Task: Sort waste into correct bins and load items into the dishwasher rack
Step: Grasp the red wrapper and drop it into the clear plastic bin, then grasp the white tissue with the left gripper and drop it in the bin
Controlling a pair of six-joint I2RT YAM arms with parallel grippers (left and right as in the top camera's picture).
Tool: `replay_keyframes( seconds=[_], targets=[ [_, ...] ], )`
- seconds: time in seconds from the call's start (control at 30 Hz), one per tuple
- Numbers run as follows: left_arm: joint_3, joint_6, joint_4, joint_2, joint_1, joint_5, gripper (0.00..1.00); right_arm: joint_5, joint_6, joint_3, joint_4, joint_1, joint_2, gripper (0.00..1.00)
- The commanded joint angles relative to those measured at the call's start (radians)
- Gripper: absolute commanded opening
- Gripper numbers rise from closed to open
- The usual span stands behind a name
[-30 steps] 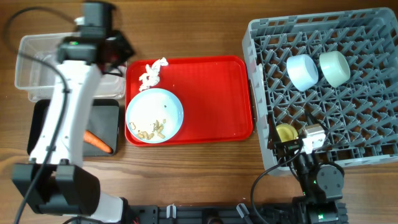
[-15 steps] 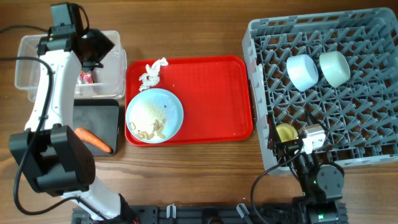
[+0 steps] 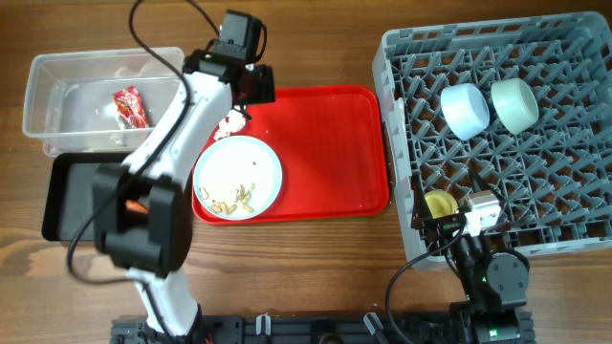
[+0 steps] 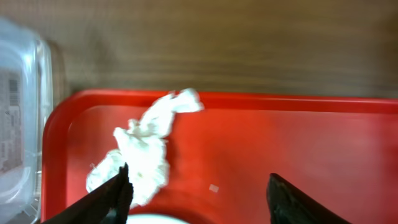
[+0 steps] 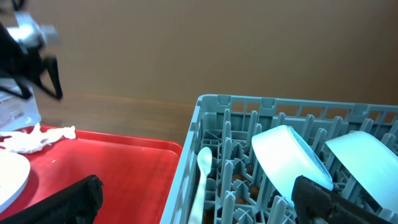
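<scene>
Judging by how things lie, the job looks more than half done. At far left the clear tub [image 3: 48,76] holds the red wrapper [image 3: 129,105], and nothing else in it can be made out. Just below it, the black tray [image 3: 67,196] carries the carrot piece [image 3: 137,204], mostly hidden under the arm.

The left pincer [image 4: 199,194] hangs over the upper left corner of the red tray [image 3: 330,143], fingers spread wide and gripping nothing. The crumpled tissue [image 4: 143,149] lies on that tray just beside the pincer's left finger, not yet picked up. Near it sits the light blue plate [image 3: 239,167] with beige food scraps [image 3: 234,201] on it. The tissue, scraps and plate appear to be what is left.

Further right on the worktop [image 3: 316,268], the grey rack [image 3: 535,258] is partly loaded: the pale blue bowl [image 3: 466,110] and the green bowl [image 3: 513,103] lean side by side among the pegs towards the back, the yellow cup [image 3: 439,204] sits at the near left corner, and the white spoon [image 5: 204,163] stands against the left wall. The right pincer [image 5: 199,208] waits at that near corner beside the cup, fingers apart and empty.
</scene>
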Motion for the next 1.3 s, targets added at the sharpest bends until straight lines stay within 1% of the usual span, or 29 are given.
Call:
replay_keyframes(
  seconds=[0.0,0.03,0.17,0.23,0.27,0.37,0.43,0.53,0.6,0.67,0.77,0.83,0.93,0.97,1.03,1.07,1.13,1.2,1.23,1.27],
  targets=[
    [0.01,-0.058,0.001,0.11,0.04,-0.084,0.67,-0.018,0.0,-0.001,0.002,-0.003,-0.005,1.0],
    [0.01,-0.06,0.002,0.141,0.047,-0.085,0.65,-0.018,0.001,-0.001,0.002,-0.003,-0.005,1.0],
    [0.01,-0.06,0.009,0.193,0.051,-0.088,0.62,-0.018,0.0,-0.001,0.002,-0.003,-0.005,1.0],
    [0.01,-0.06,0.024,0.199,0.05,-0.088,0.52,-0.018,0.0,-0.001,0.002,-0.003,-0.005,1.0],
    [0.011,-0.06,0.032,0.199,0.049,-0.088,0.43,-0.018,0.001,-0.001,0.002,-0.003,-0.005,1.0],
    [0.045,-0.06,0.023,0.182,0.048,-0.088,0.12,-0.018,0.0,-0.001,0.002,-0.003,-0.005,1.0],
    [0.095,-0.06,-0.002,0.157,0.056,-0.088,0.04,-0.018,0.0,-0.001,0.002,-0.003,-0.005,1.0],
    [0.195,-0.071,-0.058,0.1,0.077,-0.087,0.04,-0.018,0.0,-0.001,0.002,-0.003,-0.005,1.0],
    [0.268,-0.106,-0.115,0.05,0.098,-0.086,0.04,-0.018,0.0,-0.001,0.002,-0.003,-0.005,1.0],
    [0.304,-0.15,-0.171,-0.005,0.126,-0.074,0.04,-0.018,0.0,-0.001,0.002,-0.003,-0.005,1.0],
    [0.304,-0.191,-0.232,-0.06,0.175,-0.07,0.04,-0.018,0.0,-0.001,0.002,-0.003,-0.005,1.0],
    [0.304,-0.191,-0.28,-0.067,0.224,-0.071,0.04,-0.018,0.0,-0.001,0.002,-0.003,-0.005,1.0],
    [0.282,-0.192,-0.278,-0.049,0.294,-0.07,0.04,-0.018,0.001,-0.001,0.002,-0.003,-0.005,1.0],
    [0.271,-0.192,-0.258,-0.039,0.317,-0.068,0.08,-0.018,0.001,-0.001,0.002,-0.003,-0.005,1.0],
    [0.263,-0.191,-0.229,-0.013,0.351,-0.047,0.51,-0.018,0.001,-0.001,0.002,-0.003,-0.005,1.0],
    [0.263,-0.189,-0.228,-0.002,0.365,-0.024,0.68,-0.018,0.0,-0.001,0.002,-0.003,-0.005,1.0],
    [0.263,-0.161,-0.269,0.004,0.38,0.068,0.73,-0.018,0.0,-0.001,0.002,-0.003,-0.005,1.0],
    [0.264,-0.156,-0.328,-0.013,0.38,0.165,0.74,-0.018,0.001,-0.001,0.002,-0.003,-0.005,1.0],
    [0.263,-0.148,-0.37,-0.032,0.365,0.227,0.72,-0.018,0.0,-0.001,0.002,-0.003,-0.005,1.0],
    [0.263,-0.131,-0.39,-0.046,0.349,0.254,0.66,-0.018,0.001,-0.001,0.002,-0.003,-0.005,1.0]
  ],
)
